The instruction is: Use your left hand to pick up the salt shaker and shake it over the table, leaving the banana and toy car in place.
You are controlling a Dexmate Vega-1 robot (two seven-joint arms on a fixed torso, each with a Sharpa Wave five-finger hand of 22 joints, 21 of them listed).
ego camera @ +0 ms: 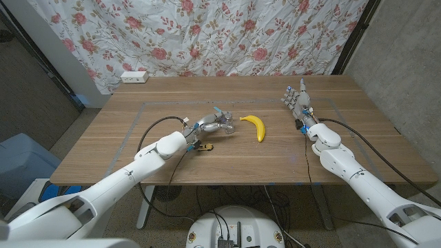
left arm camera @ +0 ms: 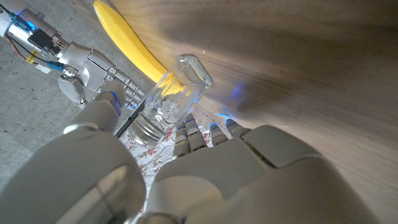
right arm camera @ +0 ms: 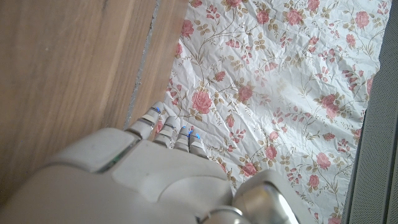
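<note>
My left hand (ego camera: 212, 125) is open around the clear glass salt shaker (left arm camera: 176, 92), whose metal cap (left arm camera: 145, 128) sits close to the palm; in the head view the shaker (ego camera: 224, 117) is tipped over near the table's middle. The yellow banana (ego camera: 253, 127) lies just right of that hand and shows past the shaker as well (left arm camera: 127, 42). A small dark toy car (ego camera: 204, 147) rests on the wood beside my left forearm. My right hand (ego camera: 297, 100) stands at the right, fingers stretched out, holding nothing; its back (right arm camera: 155, 177) shows over the table.
A white power strip (ego camera: 134, 77) lies at the table's far left edge, before the flowered curtain (ego camera: 227, 34). A thin taped rectangle (ego camera: 148, 105) marks the tabletop. A blue bin (ego camera: 21, 165) stands on the floor to the left.
</note>
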